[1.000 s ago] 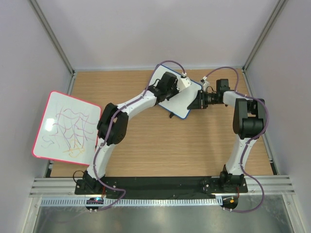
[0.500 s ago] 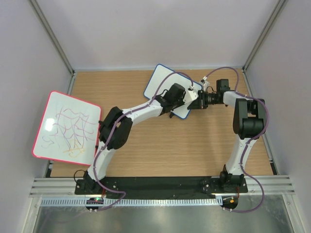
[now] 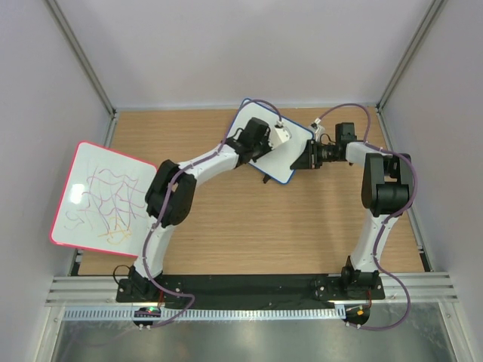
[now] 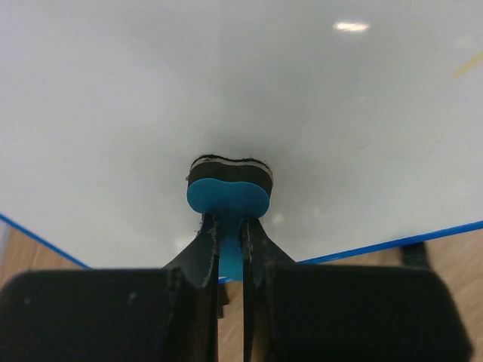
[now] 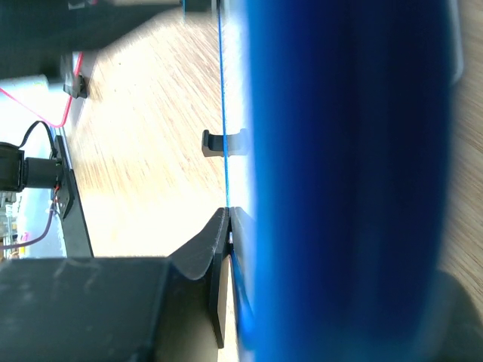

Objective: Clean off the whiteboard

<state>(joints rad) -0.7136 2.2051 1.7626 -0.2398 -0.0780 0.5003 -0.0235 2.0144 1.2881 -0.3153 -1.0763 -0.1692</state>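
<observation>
The blue-framed whiteboard is held tilted at the back of the table. My left gripper is over its face, shut on a blue eraser whose dark felt presses on the white surface. The surface looks clean near the eraser, with a faint yellow streak at the upper right. My right gripper is shut on the board's right edge. In the right wrist view the board shows edge-on as a blue blur, with the fingers clamped on its rim.
A larger red-framed board with purple and yellow scribbles leans at the left wall. Wooden tabletop lies between the arms. A black foot sticks out from the blue board. Metal rails run along the near edge.
My left gripper swept with the eraser toward the board's right edge, then back up and left over its face. The right gripper and the board have held still.
</observation>
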